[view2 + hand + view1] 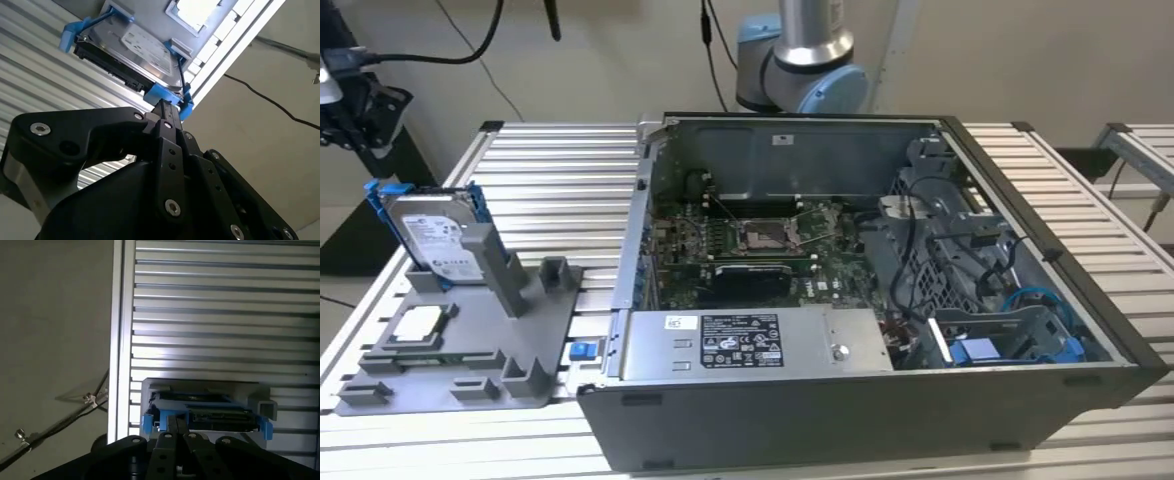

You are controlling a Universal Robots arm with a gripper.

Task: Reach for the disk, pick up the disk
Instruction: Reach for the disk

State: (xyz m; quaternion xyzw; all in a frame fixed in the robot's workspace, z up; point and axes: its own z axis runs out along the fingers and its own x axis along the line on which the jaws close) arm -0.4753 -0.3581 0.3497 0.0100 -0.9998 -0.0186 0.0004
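The disk [434, 237] is a silver hard drive with a white label and a blue frame. It stands on edge in a slot of the grey fixture [467, 345] at the exterior view's left. My black gripper [352, 118] hangs above it, a little further to the exterior view's left, apart from it. In the second wrist view the disk [132, 47] lies just beyond my fingertips [164, 111]. In the first wrist view its blue-framed edge [207, 412] sits right past my gripper [176, 424]. The fingers are pressed together with nothing between them.
An open computer case [854, 300] with its motherboard exposed fills the slatted metal table's middle and right. A small square silver chip [420, 322] lies on the grey fixture in front of the disk. A small blue clip [582, 350] sits by the case. Cables hang near the table's left edge.
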